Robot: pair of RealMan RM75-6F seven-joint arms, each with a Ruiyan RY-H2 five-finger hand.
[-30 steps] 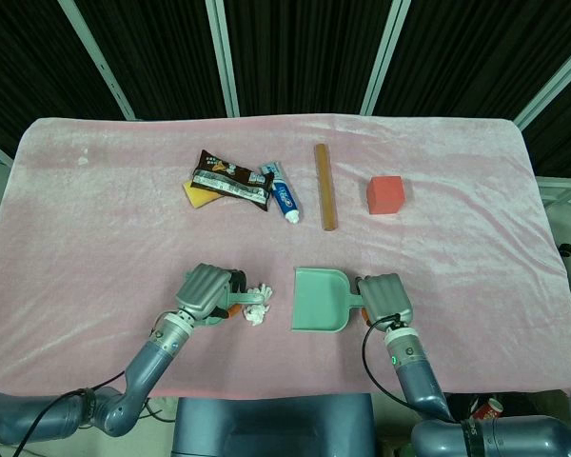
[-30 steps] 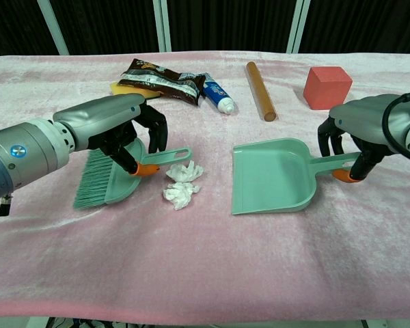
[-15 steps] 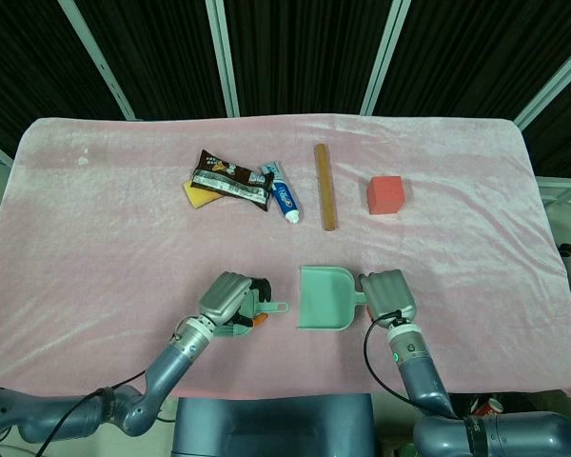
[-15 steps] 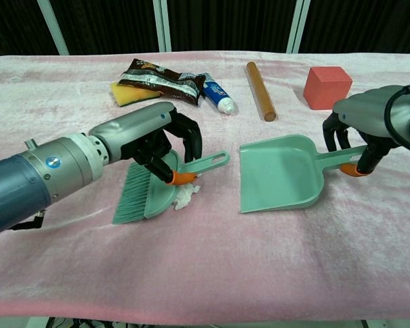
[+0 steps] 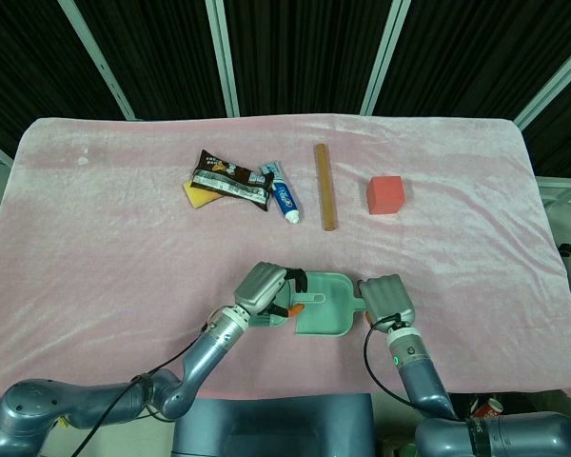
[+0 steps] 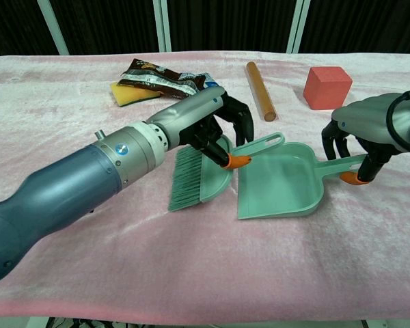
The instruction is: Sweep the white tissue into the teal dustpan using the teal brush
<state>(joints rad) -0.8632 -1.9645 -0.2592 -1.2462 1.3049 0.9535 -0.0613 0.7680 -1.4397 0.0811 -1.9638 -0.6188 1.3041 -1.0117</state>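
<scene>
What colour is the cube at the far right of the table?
The cube is red, a coral shade. It shows best in the chest view.

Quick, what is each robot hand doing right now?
Left hand: holding the teal brush.
Right hand: holding the handle of the teal dustpan.
</scene>
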